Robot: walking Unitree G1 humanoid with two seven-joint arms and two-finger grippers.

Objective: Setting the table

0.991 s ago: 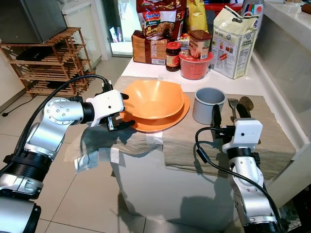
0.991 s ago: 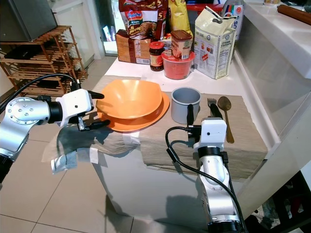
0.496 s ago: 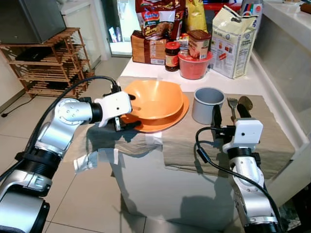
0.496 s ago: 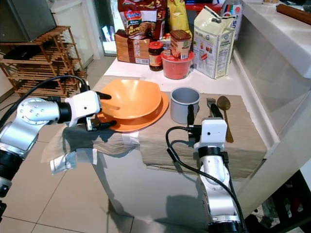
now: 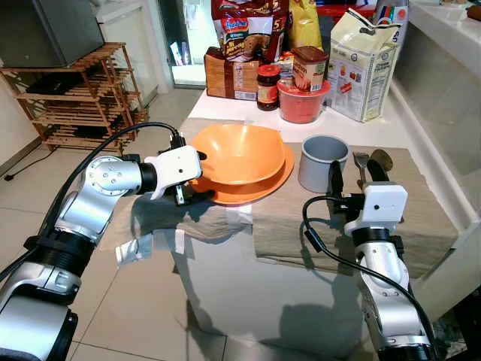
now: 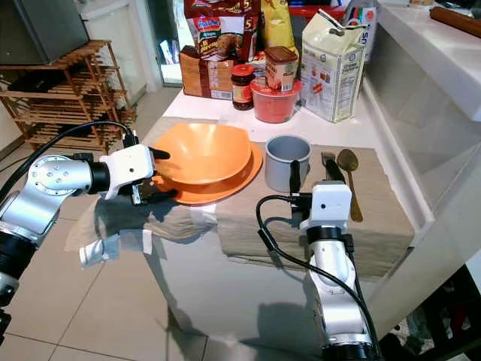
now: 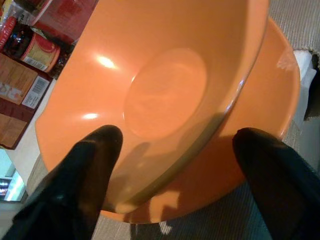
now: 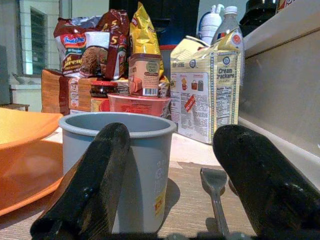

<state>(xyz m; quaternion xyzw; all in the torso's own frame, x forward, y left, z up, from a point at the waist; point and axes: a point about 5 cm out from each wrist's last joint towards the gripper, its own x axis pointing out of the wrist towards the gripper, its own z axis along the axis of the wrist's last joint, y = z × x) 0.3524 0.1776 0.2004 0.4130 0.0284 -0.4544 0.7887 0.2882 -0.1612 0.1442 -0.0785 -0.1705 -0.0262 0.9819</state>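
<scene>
1. The left gripper sits at the near-left edge of an orange bowl. Its two black fingers are spread. One finger reaches over the rim into the bowl. The other finger lies outside and lower, beside the orange plate under the bowl. The fingers straddle the bowl's wall, but I cannot tell whether they touch it.

2. The bowl rests tilted in the plate, directly ahead of this gripper. Both stand on a beige cloth covering the counter.

3. Risk here: if the fingers close on the sloping, smooth wall, the bowl may slide out of the pinch or tip further. If the lower finger catches the plate's rim too, a lift could drag the plate along.

4. The cloth hangs loose over the counter edge just below this gripper. A snag could pull the whole setting toward the floor.

5. Further right, a grey cup stands on the cloth, just beyond the right gripper.

6. The right gripper's fingers are spread and hold nothing. Seen from its wrist, the cup lies ahead near one finger, and a fork lies flat between the fingers, further off. A spoon lies beside the fork.

7. Risk here: a forward push slightly off line could knock the cup over or shove it into the plate.

8. Food packets, a jar and a cracker bag crowd the counter beyond, leaving little room to overshoot.
</scene>
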